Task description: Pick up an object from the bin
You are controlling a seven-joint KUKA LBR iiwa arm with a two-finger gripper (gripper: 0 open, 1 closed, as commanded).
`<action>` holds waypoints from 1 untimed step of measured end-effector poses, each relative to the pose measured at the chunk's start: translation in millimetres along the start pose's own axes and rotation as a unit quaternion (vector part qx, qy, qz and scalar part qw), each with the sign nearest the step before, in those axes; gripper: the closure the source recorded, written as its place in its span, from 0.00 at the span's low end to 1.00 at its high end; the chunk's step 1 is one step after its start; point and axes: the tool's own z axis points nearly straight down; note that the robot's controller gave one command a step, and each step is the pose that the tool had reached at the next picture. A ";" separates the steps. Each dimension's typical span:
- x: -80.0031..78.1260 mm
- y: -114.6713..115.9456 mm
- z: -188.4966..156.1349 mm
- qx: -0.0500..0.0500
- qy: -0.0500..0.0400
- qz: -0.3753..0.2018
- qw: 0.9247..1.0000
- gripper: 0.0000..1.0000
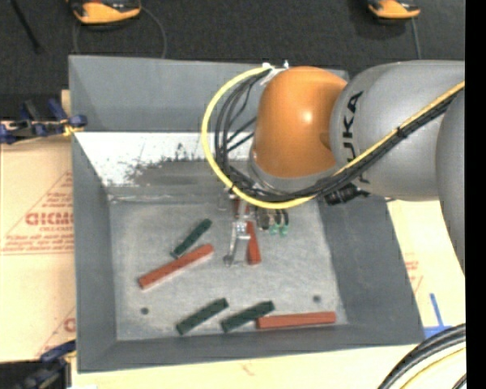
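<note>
My gripper (239, 252) hangs low over the middle of the bin, under the orange wrist cover. A short red-brown bar (253, 251) stands right against its right side, and its upper part is hidden by the gripper body. To the left, a dark green bar (192, 237) lies at a slant on the bin floor. A longer red-brown bar (176, 267) lies just below it, its right end a short way from the gripper. A small green piece (279, 229) shows just right of the gripper.
Along the near wall lie two dark green bars (201, 316) (247, 316) and a red-brown bar (297, 320). The arm and its cables cover the bin's back right part.
</note>
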 end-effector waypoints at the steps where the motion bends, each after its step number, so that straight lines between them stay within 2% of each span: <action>1: -32.9 11.7 130.5 0.000 -0.001 -0.031 1.000 0.00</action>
